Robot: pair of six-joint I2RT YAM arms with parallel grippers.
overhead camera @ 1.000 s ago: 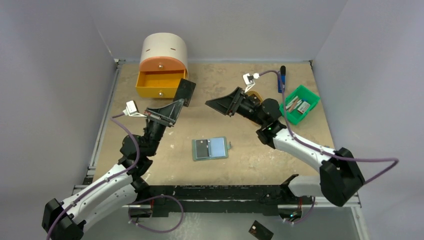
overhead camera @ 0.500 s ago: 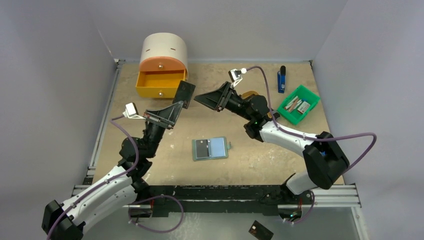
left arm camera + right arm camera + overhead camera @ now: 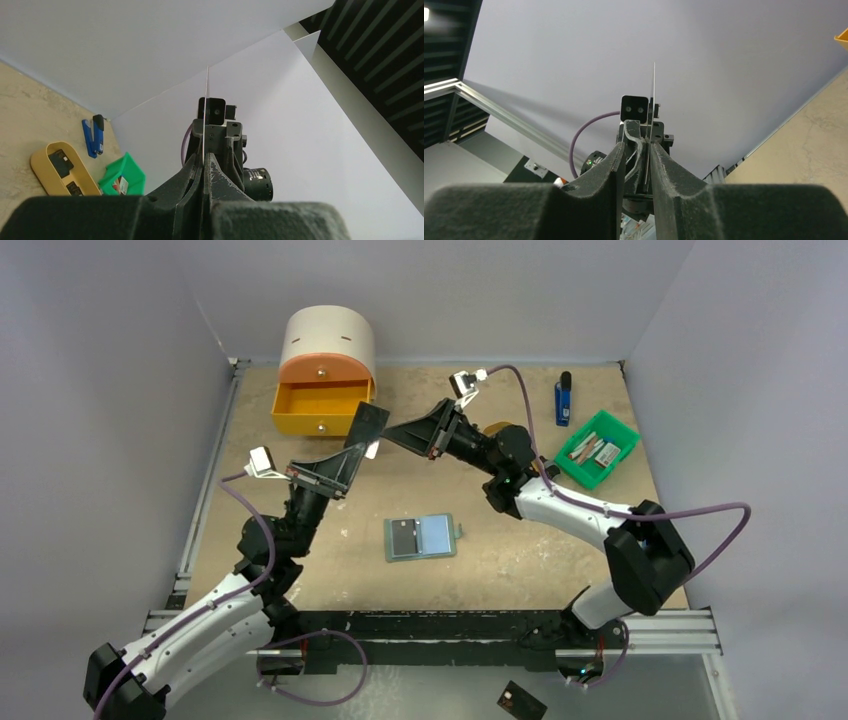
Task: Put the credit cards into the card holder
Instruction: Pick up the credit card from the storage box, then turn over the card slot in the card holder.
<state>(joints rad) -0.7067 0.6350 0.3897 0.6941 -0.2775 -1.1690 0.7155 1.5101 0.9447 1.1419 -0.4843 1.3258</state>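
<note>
My left gripper (image 3: 358,448) is shut on a black credit card (image 3: 368,425) and holds it upright above the table. The card shows edge-on in the left wrist view (image 3: 205,110), between my closed fingers (image 3: 220,175). My right gripper (image 3: 392,430) is open and faces it, its tips at the card's right edge. In the right wrist view the card (image 3: 652,100) stands in the gap between my fingers (image 3: 664,160). The card holder (image 3: 436,535) lies open at the table's middle, with a black card (image 3: 403,537) in its left pocket.
An orange drawer box (image 3: 322,405) stands open at the back left. A tan oval tray (image 3: 52,172) holds more black cards. A blue stapler (image 3: 563,400) and a green bin (image 3: 598,448) sit at the back right. One black card (image 3: 520,702) lies below the table's front rail.
My right gripper has moved a little to the left and now reaches the card that my left gripper holds up. The left arm has barely moved.
</note>
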